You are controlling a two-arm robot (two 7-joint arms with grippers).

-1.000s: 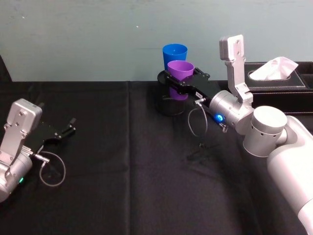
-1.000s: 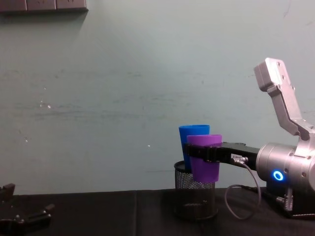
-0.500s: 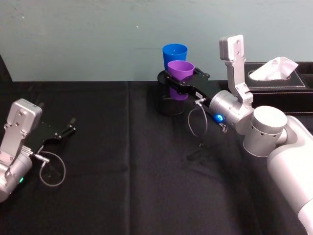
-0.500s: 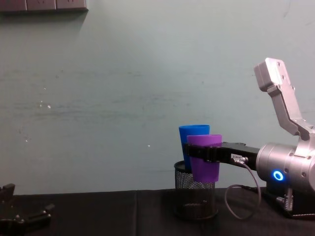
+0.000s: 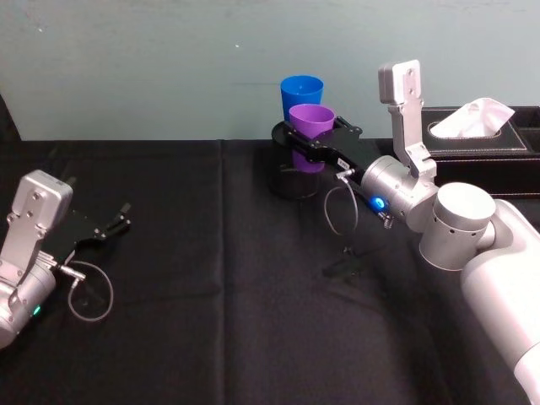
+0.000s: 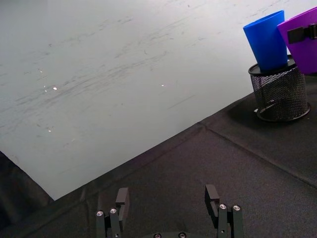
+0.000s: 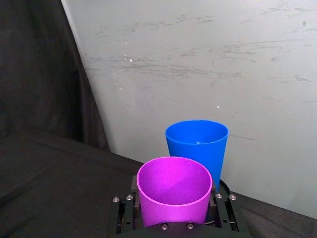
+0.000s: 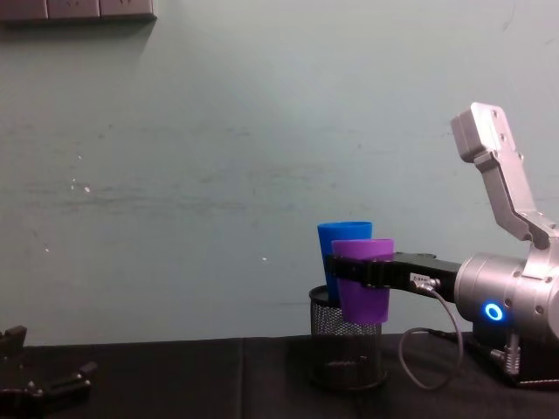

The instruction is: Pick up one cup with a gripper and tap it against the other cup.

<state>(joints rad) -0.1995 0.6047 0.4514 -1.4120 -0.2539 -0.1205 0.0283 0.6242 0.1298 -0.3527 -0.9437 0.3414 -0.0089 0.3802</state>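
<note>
Purple cup (image 5: 310,119) unmoved, upright in right gripper (image 5: 314,135)

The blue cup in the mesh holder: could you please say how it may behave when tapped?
Probably light and stiff: the blue cup looks like smooth plastic. It rises well above the mesh holder, so a tap may rock it.

blue cup (image 6: 266,40) stands in the mesh pen holder (image 6: 280,95), purple cup (image 6: 303,47) in front of the holder; left claw (image 6: 167,191) spread wide, well apart from it.
</note>
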